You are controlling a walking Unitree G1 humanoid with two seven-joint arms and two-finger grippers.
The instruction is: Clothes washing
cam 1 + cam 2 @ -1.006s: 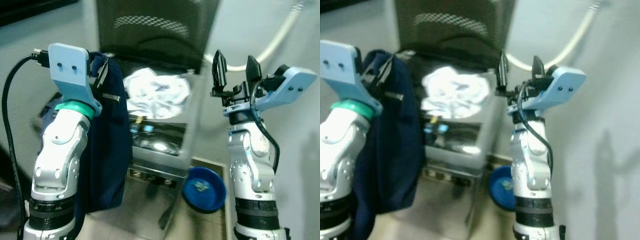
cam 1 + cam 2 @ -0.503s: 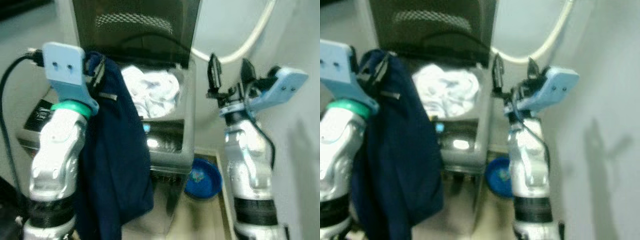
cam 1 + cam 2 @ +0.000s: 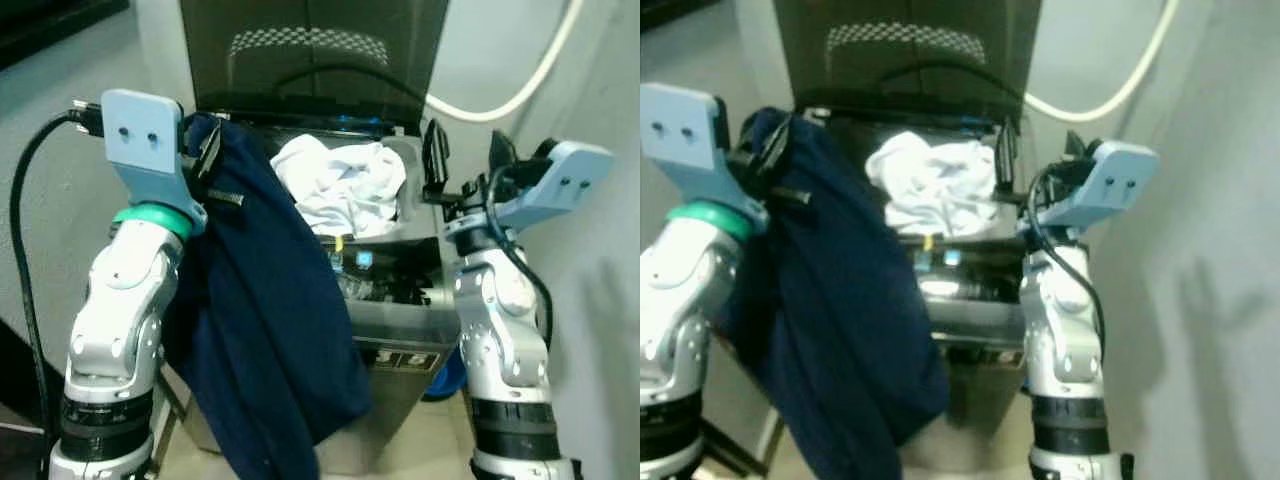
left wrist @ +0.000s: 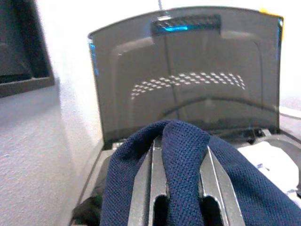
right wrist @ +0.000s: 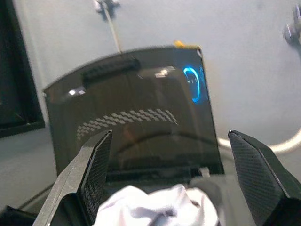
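A grey top-loading washing machine (image 3: 400, 320) stands before me with its dark lid (image 3: 315, 60) raised. White laundry (image 3: 340, 185) is heaped in its opening. My left gripper (image 3: 205, 150) is shut on a dark navy garment (image 3: 265, 320), held up at the machine's left rim. The cloth drapes over the fingers (image 4: 153, 169) and hangs far down the machine's front. My right gripper (image 3: 465, 160) is open and holds nothing, raised at the machine's right rim beside the white laundry (image 5: 160, 205).
A pale hose (image 3: 520, 85) curves along the wall behind the machine on the right. A blue basin (image 3: 448, 375) sits on the floor to the right of the machine, mostly hidden by my right arm. Walls stand close on both sides.
The camera has moved, so the washer now sits nearer the middle. The navy garment hangs farther across the machine's front. Both grippers keep their states.
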